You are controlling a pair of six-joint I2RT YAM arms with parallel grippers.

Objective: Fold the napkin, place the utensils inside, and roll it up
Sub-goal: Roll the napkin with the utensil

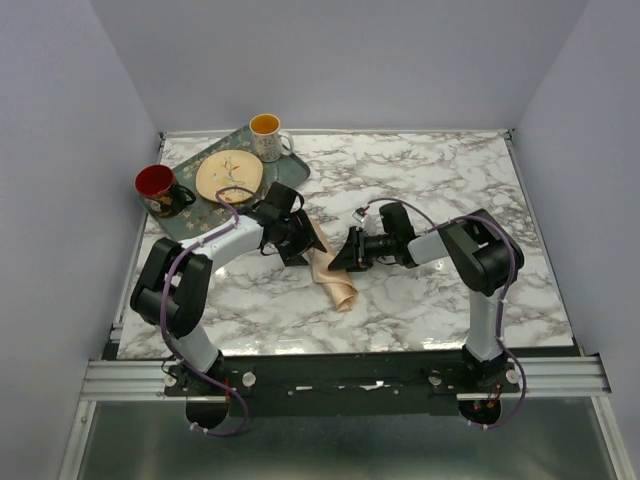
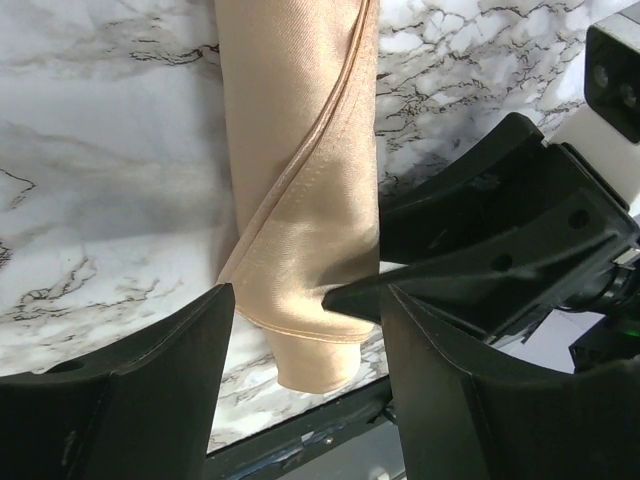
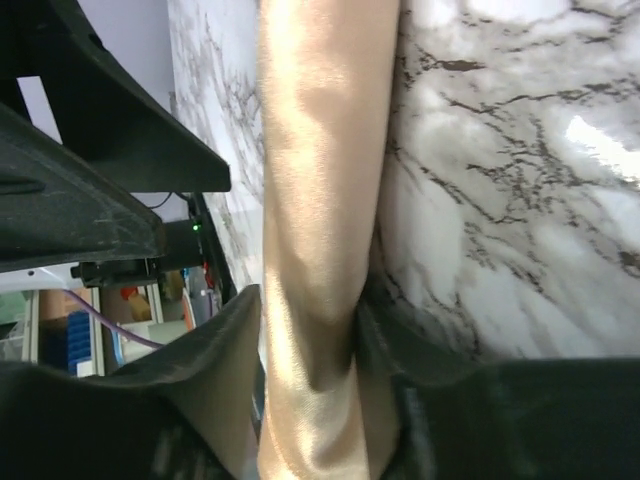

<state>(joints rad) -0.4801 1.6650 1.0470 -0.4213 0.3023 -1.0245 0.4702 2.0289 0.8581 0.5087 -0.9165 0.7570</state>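
The peach-tan napkin (image 1: 335, 275) lies rolled into a narrow tube on the marble table, slanting from between the arms toward the front. My left gripper (image 1: 300, 245) is partly closed, its fingers straddling the napkin's (image 2: 300, 200) back end. My right gripper (image 1: 340, 262) comes in from the other side, and one of its black fingers (image 2: 480, 250) reaches against the roll. In the right wrist view the jaws (image 3: 308, 305) stand parted on either side of the napkin (image 3: 320, 200), which shows a pinch dent. The utensils are hidden.
At the back left a dark patterned tray (image 1: 293, 160) holds a cream floral plate (image 1: 229, 175), a mug with a yellow inside (image 1: 266, 135) and a red mug (image 1: 158, 188). Grey walls close the table's left, right and back sides.
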